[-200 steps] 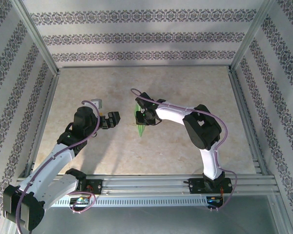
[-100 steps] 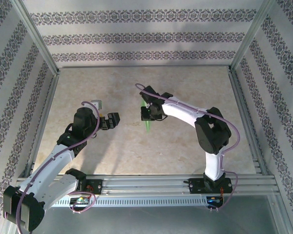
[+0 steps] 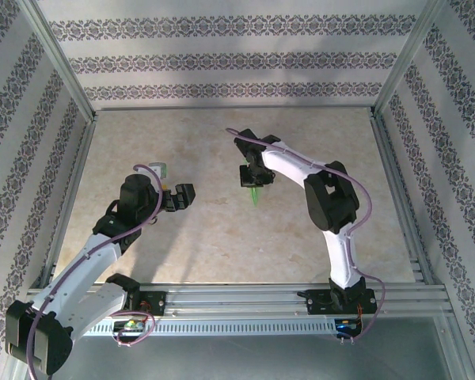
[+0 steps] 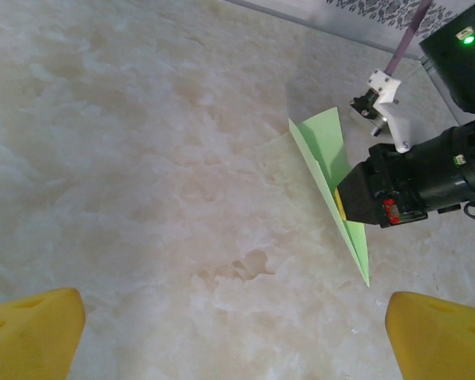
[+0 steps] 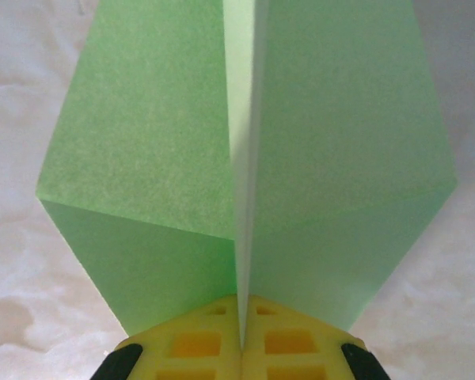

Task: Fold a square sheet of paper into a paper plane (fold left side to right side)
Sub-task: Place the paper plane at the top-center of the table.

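A: What is hidden or hard to be seen?
B: In the top view most of the paper plane (image 3: pixel 256 196) is covered by the right gripper (image 3: pixel 252 179); a thin green tip is seen below it. In the right wrist view the plane is cut off by the upper edge of the frame. Whether the table (image 3: pixel 222 245) is touched by the paper cannot be told.
A: How is it held, and how much room is there?
B: It is pinched at the centre crease by the yellow pads (image 5: pixel 198 344), near the middle of the top view. The left gripper (image 3: pixel 185 195) is spread, well apart at the left. Bare table is seen on all sides.
A: Which way is it pointed?
B: In the top view the long axis is nearly up-and-down, with the tip toward the lower edge. In the left wrist view it is slanted from the upper middle to the lower right.
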`<state>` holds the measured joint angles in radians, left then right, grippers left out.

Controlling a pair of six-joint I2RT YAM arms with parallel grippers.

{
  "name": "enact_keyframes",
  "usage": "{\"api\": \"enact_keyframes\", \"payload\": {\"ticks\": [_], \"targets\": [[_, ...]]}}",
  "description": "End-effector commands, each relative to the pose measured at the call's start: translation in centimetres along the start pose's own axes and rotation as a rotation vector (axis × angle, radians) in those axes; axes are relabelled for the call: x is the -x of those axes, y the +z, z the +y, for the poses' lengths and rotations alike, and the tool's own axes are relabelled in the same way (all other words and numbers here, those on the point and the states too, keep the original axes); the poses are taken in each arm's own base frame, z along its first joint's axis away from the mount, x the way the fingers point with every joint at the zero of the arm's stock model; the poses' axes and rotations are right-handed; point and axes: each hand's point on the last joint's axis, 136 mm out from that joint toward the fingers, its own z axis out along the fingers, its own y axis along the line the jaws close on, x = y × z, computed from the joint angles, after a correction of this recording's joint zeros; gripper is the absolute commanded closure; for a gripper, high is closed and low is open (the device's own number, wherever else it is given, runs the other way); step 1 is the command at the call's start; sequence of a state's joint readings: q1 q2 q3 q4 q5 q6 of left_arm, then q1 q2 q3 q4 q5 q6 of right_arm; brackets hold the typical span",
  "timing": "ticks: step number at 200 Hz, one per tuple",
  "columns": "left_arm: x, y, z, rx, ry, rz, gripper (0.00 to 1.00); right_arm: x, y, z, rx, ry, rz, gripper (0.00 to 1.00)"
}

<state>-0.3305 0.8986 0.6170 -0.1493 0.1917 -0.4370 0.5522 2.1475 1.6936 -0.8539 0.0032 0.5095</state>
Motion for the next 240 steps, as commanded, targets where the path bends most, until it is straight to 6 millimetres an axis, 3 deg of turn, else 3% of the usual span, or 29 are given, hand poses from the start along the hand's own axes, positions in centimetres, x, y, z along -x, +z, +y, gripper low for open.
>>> {"api": "enact_keyframes", "payload": {"ticks": [1,113,183,240], "targets": [[-0.5,0.1,0.4,-0.001,0.0,0.027,0.03,0.5,0.2,-0.4,-0.041,0.015,0.001,0.95],[-0.6,0.6,0.2,-0.015,-0.008,0.037,0.03,0.7,2.5,-0.1,-0.036,0.049,-0.004,0.82],[-0.4,0.5,0.2,-0.012,-0.004,0.036,0.03,-0.2,3.9,-0.1,-0.028,0.047,0.031,0.74],[-0.1,0.6,0.1,-0.011,0.002,0.037,0.03,-0.3,4.0,0.2,-0.017,-0.009,0.032,0.64]]}}
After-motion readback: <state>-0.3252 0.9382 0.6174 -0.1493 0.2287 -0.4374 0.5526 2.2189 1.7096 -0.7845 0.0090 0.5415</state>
